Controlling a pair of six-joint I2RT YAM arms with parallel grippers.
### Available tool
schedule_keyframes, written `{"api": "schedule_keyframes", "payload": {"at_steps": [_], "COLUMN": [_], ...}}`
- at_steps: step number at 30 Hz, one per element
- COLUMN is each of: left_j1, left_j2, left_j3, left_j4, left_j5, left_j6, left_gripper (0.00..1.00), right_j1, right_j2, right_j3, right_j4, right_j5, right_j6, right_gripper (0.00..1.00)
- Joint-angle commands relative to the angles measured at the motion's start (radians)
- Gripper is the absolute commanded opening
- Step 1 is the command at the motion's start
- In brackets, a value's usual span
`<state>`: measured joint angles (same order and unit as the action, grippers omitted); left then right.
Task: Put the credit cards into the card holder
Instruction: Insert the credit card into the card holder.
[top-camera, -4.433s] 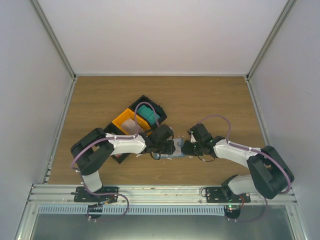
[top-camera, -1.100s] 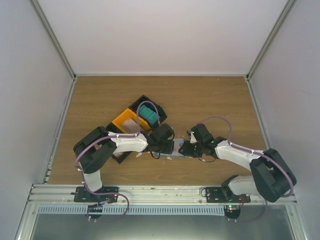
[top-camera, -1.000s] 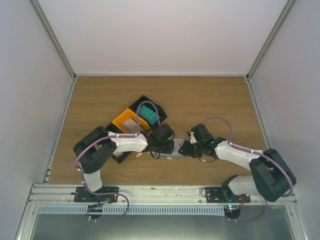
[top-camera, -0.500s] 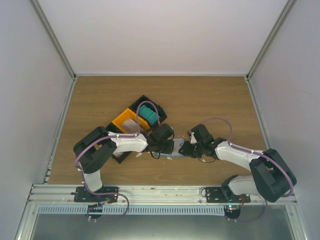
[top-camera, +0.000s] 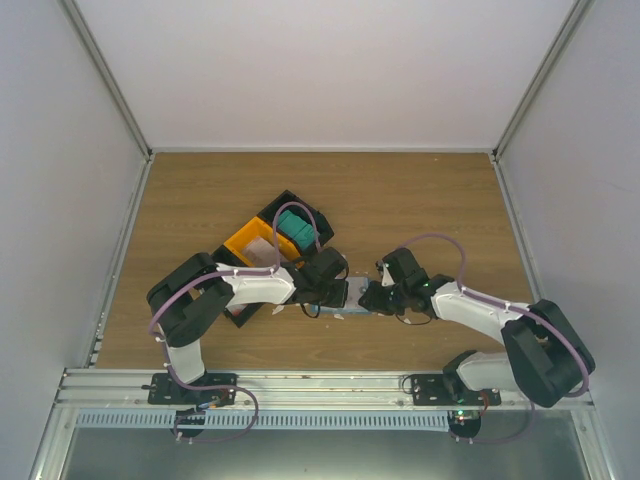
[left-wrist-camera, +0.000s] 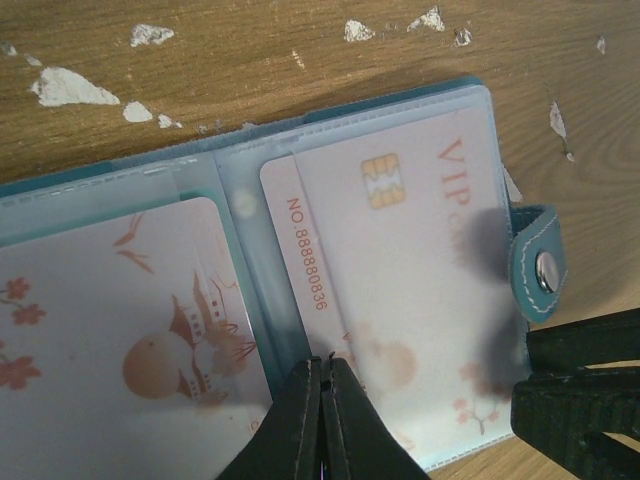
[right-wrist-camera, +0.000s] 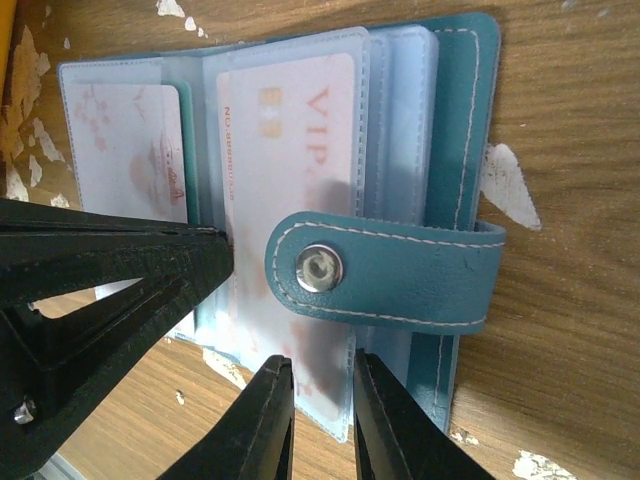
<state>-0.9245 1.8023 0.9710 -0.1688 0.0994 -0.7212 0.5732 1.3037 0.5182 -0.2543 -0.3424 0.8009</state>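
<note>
Vinyl and thin film is what the card holder (right-wrist-camera: 455, 150) appears to be made of. It lies opened flat on the table (left-wrist-camera: 300, 60) near the front, between my two wrists, clear sleeves up, with its snap tab (right-wrist-camera: 390, 275) folded over the end page. A VIP card (left-wrist-camera: 420, 260) sits inside the sleeve by the tab, and a picture card (left-wrist-camera: 130, 300) fills the sleeve beside it.

I judge all of it light and slippery: the sleeves floppy, the cards stiff but thin. A card wants pinching by its short edge, the holder pinning near its spine.

My left gripper (left-wrist-camera: 322, 375) is clenched, tips down at the fold. Whether it has caught a film leaf I cannot tell. My right gripper (right-wrist-camera: 320, 362) stands slightly apart astride the near sleeve edge, clamping nothing I can see. Something teal waits in the bin (top-camera: 240, 245) behind.
</note>
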Motion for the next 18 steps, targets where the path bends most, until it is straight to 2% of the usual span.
{"api": "schedule_keyframes", "payload": {"at_steps": [1,8,12,18], "left_j1": [0.007,0.007,0.007,0.007], "left_j2": [0.034,0.034,0.033,-0.009], "left_j3": [-0.025,-0.03,-0.034,-0.017], "left_j4": [-0.004,0.001,0.006,0.008], "left_j5": [-0.005,-0.003,0.002,-0.004], "left_j6": [0.014,0.011,0.01,0.016], "left_gripper": [0.04,0.04,0.04,0.07], "right_j1": [0.005,0.005,0.005,0.005], "right_j2": [0.011,0.006,0.024,0.071], "right_j3": [0.0,-0.032,-0.025,0.026], "right_j4": [0.038,0.116,0.123,0.066], "right_j5": [-0.041,-0.109,-0.089,0.006], "right_j6": [-0.002,0.073,0.086,0.035], "right_gripper": [0.18,0.18,0.18,0.01]}}
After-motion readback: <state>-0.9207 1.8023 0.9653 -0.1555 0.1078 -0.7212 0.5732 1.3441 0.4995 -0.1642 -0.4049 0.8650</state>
